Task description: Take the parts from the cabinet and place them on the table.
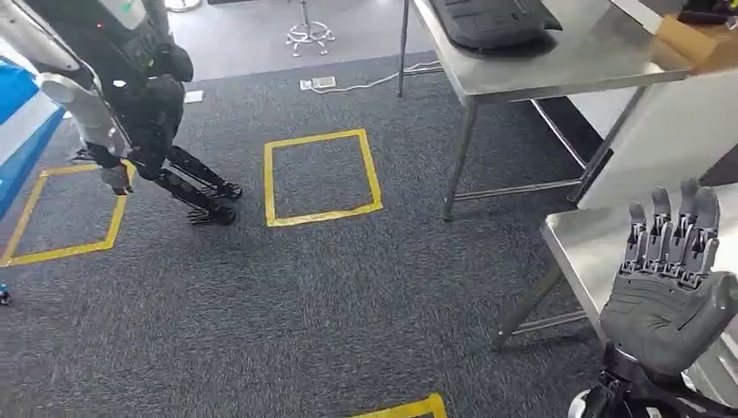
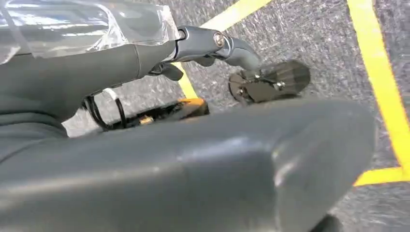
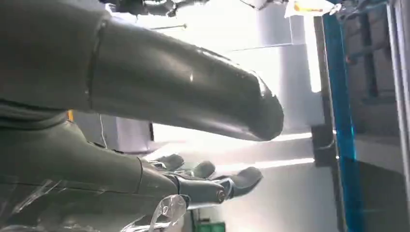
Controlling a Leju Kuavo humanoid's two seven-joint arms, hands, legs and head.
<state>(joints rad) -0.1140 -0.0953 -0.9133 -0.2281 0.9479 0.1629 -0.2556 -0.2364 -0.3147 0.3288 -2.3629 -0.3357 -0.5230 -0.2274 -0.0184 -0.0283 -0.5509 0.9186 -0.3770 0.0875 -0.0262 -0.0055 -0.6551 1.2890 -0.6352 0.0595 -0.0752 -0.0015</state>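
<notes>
1. Hands: right hand (image 1: 668, 277) raised, palm up, fingers straight and apart, holding nothing, over corner of a bare steel table (image 1: 581, 239) at right.
2. Left hand (image 2: 193, 145) hangs low over grey carpet (image 1: 305, 305); wrist view shows thumb and one bent finger, can't tell if closed. No parts seen.
3. Yellow tape squares on carpet: two full (image 1: 320, 177), (image 1: 63, 213), one partial (image 1: 409, 408).
4. 2nd steel table (image 1: 557, 65) farther back w/ dark tray (image 1: 492, 22), cardboard box (image 1: 696, 39).

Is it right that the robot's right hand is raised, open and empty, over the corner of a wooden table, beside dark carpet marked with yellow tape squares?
Not quite: the table is bare steel, not wood, as the head view shows. The right hand is raised, open and empty, over the table's corner, beside dark carpet with yellow tape squares.
</notes>
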